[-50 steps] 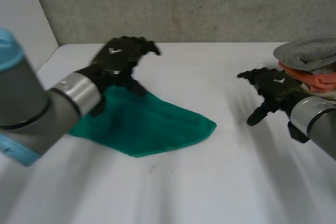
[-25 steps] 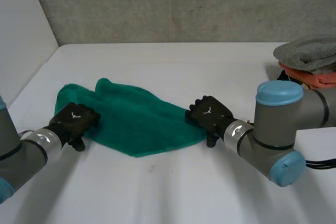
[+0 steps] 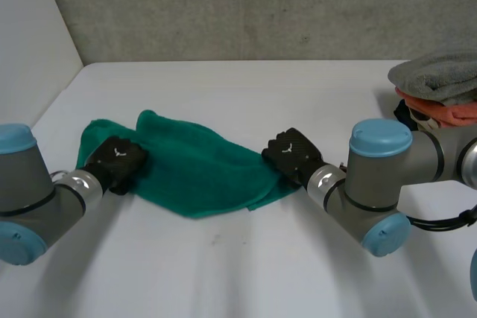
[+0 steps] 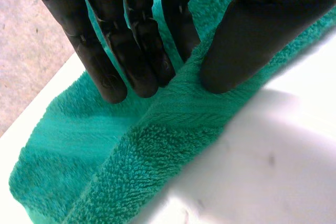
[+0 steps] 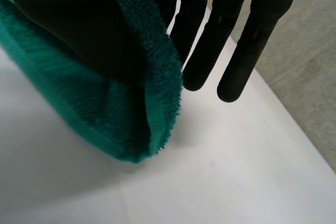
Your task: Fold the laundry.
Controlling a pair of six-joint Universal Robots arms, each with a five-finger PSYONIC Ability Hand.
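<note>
A green towel (image 3: 197, 173) lies rumpled on the white table (image 3: 253, 266). My left hand (image 3: 115, 163) is at the towel's left edge. In the left wrist view its straight fingers (image 4: 131, 51) and thumb (image 4: 252, 40) pinch a raised ridge of the towel (image 4: 157, 145) between them. My right hand (image 3: 292, 156) is at the towel's right corner. In the right wrist view the towel's edge (image 5: 121, 119) curls up over the thumb side of the hand, pinched there, while the fingers (image 5: 231, 30) reach out straight past it.
A stack of folded cloths stands at the table's right edge, a grey one (image 3: 436, 76) on top of an orange one (image 3: 451, 113). A grey wall runs along the far side of the table, and a white wall stands at the left.
Both hands came down from the far side onto the towel's left edge and right corner, then closed on the cloth. The right corner now bunches up slightly.
</note>
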